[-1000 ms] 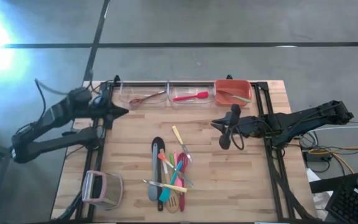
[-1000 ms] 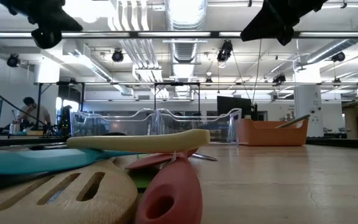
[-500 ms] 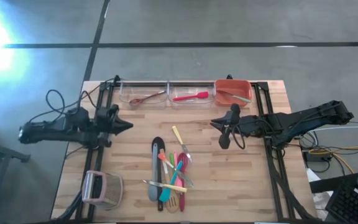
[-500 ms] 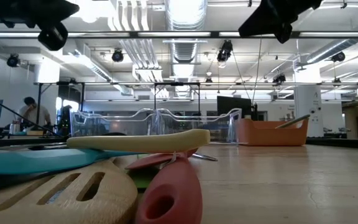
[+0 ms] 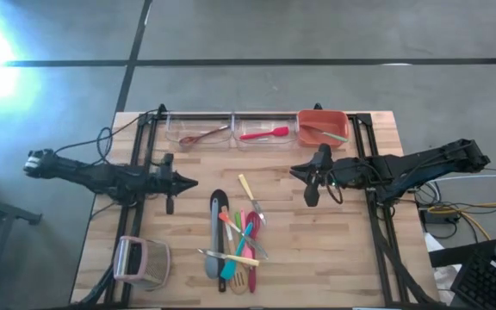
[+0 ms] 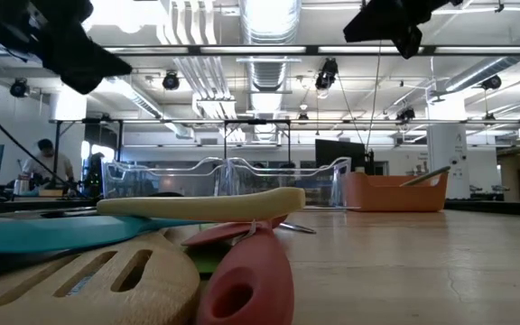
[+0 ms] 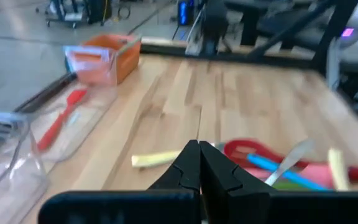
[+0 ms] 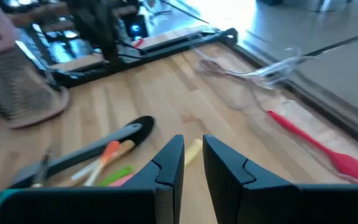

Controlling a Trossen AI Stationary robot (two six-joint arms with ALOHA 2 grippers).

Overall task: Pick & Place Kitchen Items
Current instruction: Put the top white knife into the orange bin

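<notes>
Several kitchen items lie in a loose pile (image 5: 235, 245) on the wooden table: a grey spatula (image 5: 216, 232), a cream-handled one (image 5: 248, 194), red, teal, green and wooden ones. My left gripper (image 5: 195, 182) hovers shut just left of the pile's far end, pointing at it (image 7: 199, 163). My right gripper (image 5: 294, 170) hangs right of the pile and farther back. Its fingers stand a little apart with nothing between them (image 8: 191, 158). A brown spoon (image 5: 201, 135), a red spatula (image 5: 263, 133) and a green-tipped utensil (image 5: 331, 135) lie in the bins.
Two clear bins (image 5: 172, 131) (image 5: 291, 138) and an orange bin (image 5: 321, 118) line the table's far edge. A pinkish-white boxy handled object (image 5: 140, 261) stands at the near left corner. Bare tabletop lies between the pile and the bins.
My left gripper has swung from beside the left clear bin toward the table's near side and right, coming down close to the pile's far end. It has rolled somewhat and stayed shut.
</notes>
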